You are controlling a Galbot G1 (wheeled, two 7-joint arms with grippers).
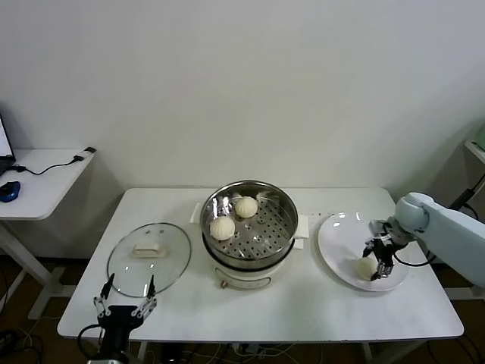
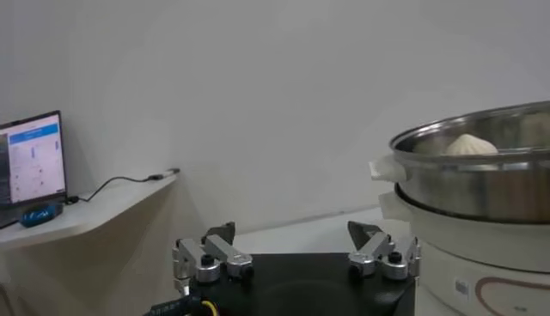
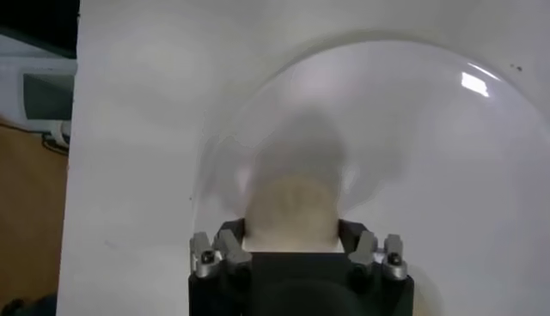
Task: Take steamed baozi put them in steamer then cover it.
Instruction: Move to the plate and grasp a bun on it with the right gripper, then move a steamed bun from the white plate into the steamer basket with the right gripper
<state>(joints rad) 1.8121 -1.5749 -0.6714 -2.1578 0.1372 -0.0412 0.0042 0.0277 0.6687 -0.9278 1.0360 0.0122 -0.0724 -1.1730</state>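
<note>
The steamer [image 1: 282, 254], a shiny steel pot on a white base, stands mid-table with two steamed baozi [image 1: 245, 206] [image 1: 222, 227] on its perforated tray. A third baozi [image 1: 364, 267] lies on the white plate [image 1: 341, 235] to the right. My right gripper [image 1: 377, 265] reaches down onto it. In the right wrist view its fingers [image 3: 232, 233] press both sides of this baozi [image 3: 292, 206]. The glass lid [image 1: 148, 258] lies flat left of the steamer. My left gripper [image 1: 126, 292] hangs open and empty at the table's front left edge, its fingers [image 2: 219, 233] spread wide in front of the glass lid.
A white side table [image 1: 45, 178] stands at the far left with a blue mouse [image 1: 9, 191], a cable and a screen edge. The wall runs close behind the main table [image 1: 303, 311].
</note>
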